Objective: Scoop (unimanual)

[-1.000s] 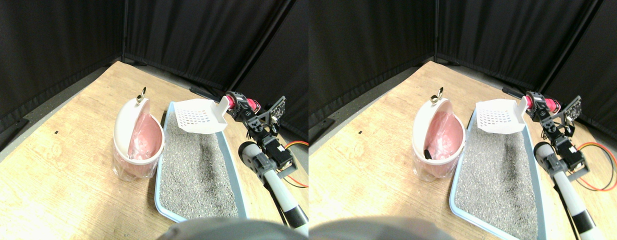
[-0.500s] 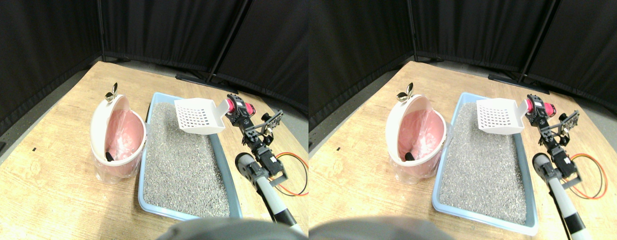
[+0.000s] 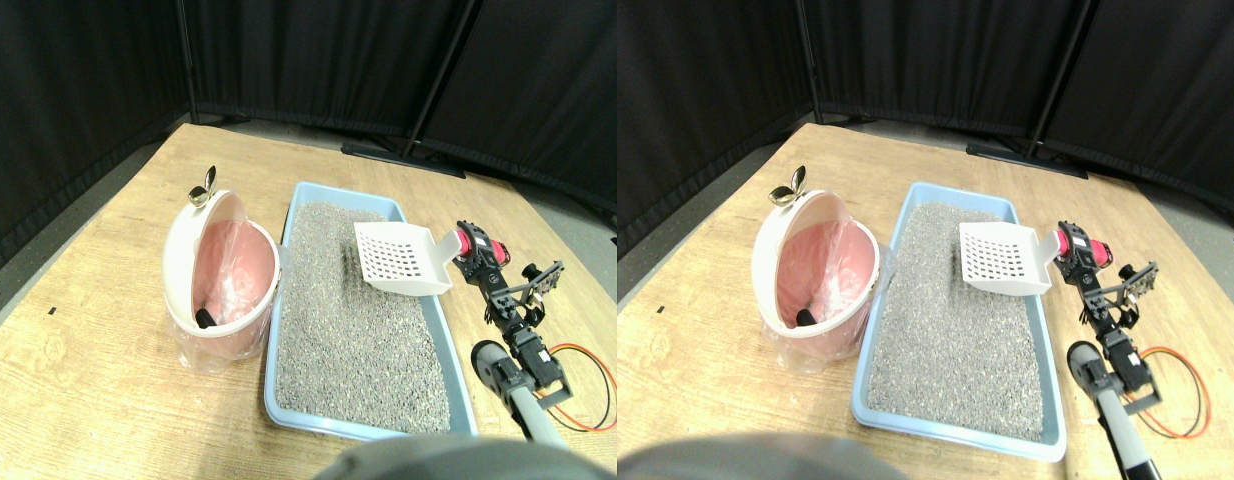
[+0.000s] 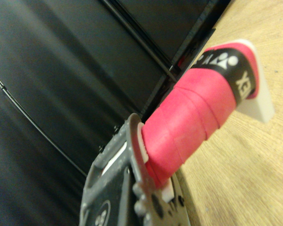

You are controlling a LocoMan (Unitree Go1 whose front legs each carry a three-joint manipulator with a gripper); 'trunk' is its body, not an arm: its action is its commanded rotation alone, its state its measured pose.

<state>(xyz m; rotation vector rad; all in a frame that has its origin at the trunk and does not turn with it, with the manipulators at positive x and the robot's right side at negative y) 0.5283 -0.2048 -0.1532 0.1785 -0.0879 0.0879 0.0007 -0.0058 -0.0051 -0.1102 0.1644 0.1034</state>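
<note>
Over the tray's (image 3: 295, 420) right rim, the gripper (image 3: 474, 248) is pinching the scoop's (image 3: 402, 258) pink handle, and the perforated white blade is hanging above the grey litter (image 3: 352, 320), clear of it. A bin (image 3: 220, 270) is sitting just beside the tray's left rim. A steep plunge could be catching the rim.

Along the wrist view, the handle (image 4: 193, 122) is passing beside the jaw frame, so sideways force could be twisting it loose.

arm (image 3: 507, 310): black open-frame links | grey-white tube segment | cables (image 3: 587, 385): red, orange | pincer (image 3: 469, 243): black
</note>
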